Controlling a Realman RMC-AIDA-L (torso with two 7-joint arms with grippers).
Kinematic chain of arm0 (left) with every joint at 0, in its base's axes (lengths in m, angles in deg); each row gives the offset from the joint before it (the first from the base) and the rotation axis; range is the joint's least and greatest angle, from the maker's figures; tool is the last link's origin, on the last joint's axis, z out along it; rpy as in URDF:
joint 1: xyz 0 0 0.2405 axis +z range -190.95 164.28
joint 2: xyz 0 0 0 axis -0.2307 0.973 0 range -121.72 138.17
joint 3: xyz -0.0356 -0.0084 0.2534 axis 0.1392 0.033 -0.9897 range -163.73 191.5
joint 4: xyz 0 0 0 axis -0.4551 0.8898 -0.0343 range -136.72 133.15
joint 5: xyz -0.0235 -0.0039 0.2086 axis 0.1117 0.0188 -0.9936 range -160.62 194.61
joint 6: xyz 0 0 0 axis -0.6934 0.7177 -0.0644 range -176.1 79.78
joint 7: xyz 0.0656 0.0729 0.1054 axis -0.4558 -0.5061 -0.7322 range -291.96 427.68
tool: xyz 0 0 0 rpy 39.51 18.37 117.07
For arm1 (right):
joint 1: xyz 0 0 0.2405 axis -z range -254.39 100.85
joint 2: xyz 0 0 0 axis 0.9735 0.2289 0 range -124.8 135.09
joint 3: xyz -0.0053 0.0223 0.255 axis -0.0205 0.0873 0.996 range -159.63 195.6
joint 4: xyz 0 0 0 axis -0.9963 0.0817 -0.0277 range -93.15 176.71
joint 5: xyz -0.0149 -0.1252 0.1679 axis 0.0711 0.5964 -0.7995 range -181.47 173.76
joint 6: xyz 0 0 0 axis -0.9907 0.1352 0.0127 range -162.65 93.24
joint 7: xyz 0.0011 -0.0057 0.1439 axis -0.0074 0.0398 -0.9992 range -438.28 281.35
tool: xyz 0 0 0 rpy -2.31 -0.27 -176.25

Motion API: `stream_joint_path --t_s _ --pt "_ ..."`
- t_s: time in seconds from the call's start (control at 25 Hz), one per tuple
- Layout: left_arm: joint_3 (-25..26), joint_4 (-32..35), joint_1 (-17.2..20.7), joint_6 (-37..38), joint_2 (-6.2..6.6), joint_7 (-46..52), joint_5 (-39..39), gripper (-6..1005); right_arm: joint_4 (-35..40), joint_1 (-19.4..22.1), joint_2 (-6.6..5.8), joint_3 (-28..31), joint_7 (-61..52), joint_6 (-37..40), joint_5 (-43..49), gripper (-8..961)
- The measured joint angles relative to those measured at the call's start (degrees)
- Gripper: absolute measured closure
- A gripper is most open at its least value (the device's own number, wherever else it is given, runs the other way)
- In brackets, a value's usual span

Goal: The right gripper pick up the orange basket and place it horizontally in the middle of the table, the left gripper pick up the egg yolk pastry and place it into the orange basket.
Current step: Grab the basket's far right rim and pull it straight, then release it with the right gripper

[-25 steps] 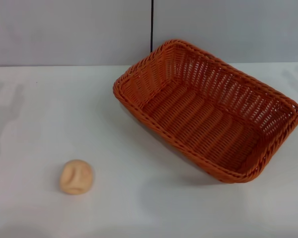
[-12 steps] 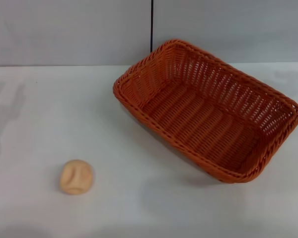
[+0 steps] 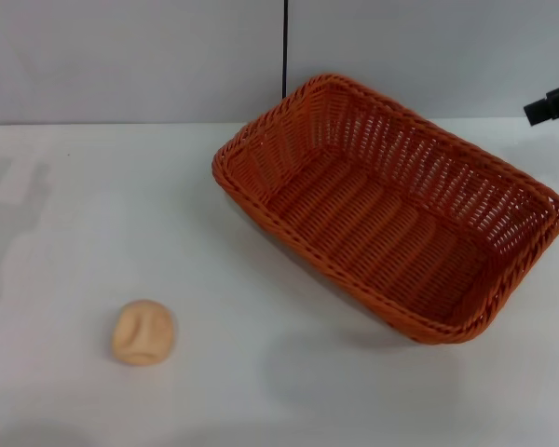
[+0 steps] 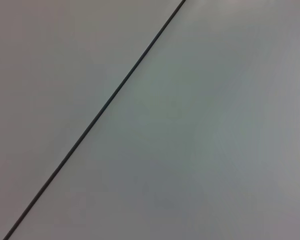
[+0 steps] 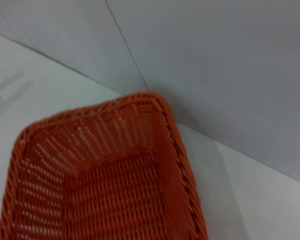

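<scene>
While only a dark tip of the right gripper point(image 3: 552, 104) shows at the head view's right edge, above the table point(image 3: 65, 233), its jaws can't be read. The orange basket point(image 3: 388, 207) sits skewed right of centre, ungrasped; the egg yolk pastry point(image 3: 143, 331) lies well apart, front-left. Reaching is likely underway: next, descend onto the far rim.

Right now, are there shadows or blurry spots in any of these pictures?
Head view: sharp, soft shadow on the table below the orange basket; faint grey patches at left; the right gripper just enters at the edge. Right wrist view: the basket looks soft. Left wrist view: flat grey wall with one dark seam.
</scene>
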Motion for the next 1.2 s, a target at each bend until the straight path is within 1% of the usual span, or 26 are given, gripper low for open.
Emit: stream_joint_path --t_s 0.08,0.2,0.24,0.28,0.32,0.36,0.44,0.48,0.52,0.68,0.88,1.2 --pt "-0.1 0.1 0.0 0.1 0.0 0.0 0.0 334 -0.6 -0.5 0.26 -2.2 -0.7 -1.0 0.5 390" --pt "-0.3 0.2 0.0 0.1 0.0 0.0 0.0 334 -1.2 -0.7 0.61 -2.8 -0.8 -1.3 1.0 394" --pt "-0.4 0.2 0.0 0.1 0.0 0.0 0.0 334 -1.3 -0.8 1.0 -2.9 -0.9 -1.4 1.5 398" --pt "-0.5 0.2 0.0 0.1 0.0 0.0 0.0 334 -1.4 -0.8 1.96 -3.0 -0.9 -2.0 2.6 401" --pt "-0.6 0.2 0.0 0.2 -0.01 0.0 0.0 334 -1.4 -0.8 1.96 -3.0 -0.9 -2.0 2.6 404" --pt "-0.6 0.2 0.0 0.2 -0.04 0.0 0.0 334 -1.4 -0.8 2.52 -3.0 -0.9 -2.3 3.1 407" --pt "-0.7 0.2 0.0 0.3 -0.08 0.0 0.0 334 -1.4 -0.7 3.84 -3.3 -0.6 -3.0 4.4 414" --pt "-0.8 0.3 0.0 0.3 -0.09 0.0 0.0 334 -1.5 -0.5 4.81 -4.0 -0.6 -4.0 5.3 417" --pt "-0.8 0.3 0.0 0.3 -0.09 0.0 0.0 334 -1.5 -0.5 4.81 -4.0 -0.6 -4.0 5.3 421" --pt "-1.0 0.3 -0.1 0.4 -0.13 0.0 0.0 333 -2.7 -0.5 6.29 -5.6 -0.7 -6.6 7.6 434" --pt "-1.1 0.3 -0.1 0.4 -0.19 0.0 0.0 333 -4.7 -0.8 6.74 -5.9 -0.7 -8.8 8.1 450" --pt "-1.3 0.4 0.0 0.5 -0.18 0.0 0.0 333 -5.4 -1.0 6.98 -6.0 -0.2 -10.1 8.1 476"
